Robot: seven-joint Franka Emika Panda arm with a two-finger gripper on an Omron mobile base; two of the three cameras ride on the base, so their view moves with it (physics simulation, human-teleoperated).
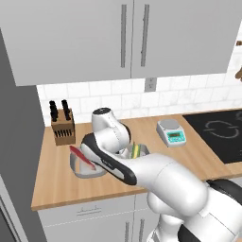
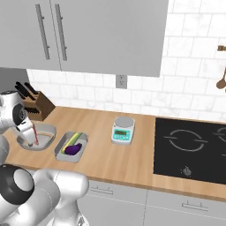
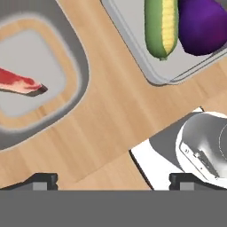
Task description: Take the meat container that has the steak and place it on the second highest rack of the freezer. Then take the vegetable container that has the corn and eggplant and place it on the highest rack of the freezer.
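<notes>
The meat container [image 3: 82, 66], a wide shallow grey tray, lies at the upper left of the hand view with the red steak [image 3: 20, 84] leaning inside it. The vegetable container [image 3: 133, 44] sits at the top right, holding the corn [image 3: 162, 26] and the purple eggplant [image 3: 201, 26]. My gripper [image 3: 113, 179] hangs open over bare counter between the two trays, holding nothing. From the base, the meat container [image 2: 48, 130] with the steak [image 2: 32, 132] stands left of the vegetable container [image 2: 59, 150]. The dark freezer [image 1: 14, 142] flanks the counter's left end.
A knife block [image 1: 64, 125] stands at the back left against the tiled wall. A small kitchen scale [image 2: 122, 130] sits mid-counter, and a black cooktop [image 2: 190, 150] lies to the right. Grey wall cupboards [image 1: 127, 33] hang overhead.
</notes>
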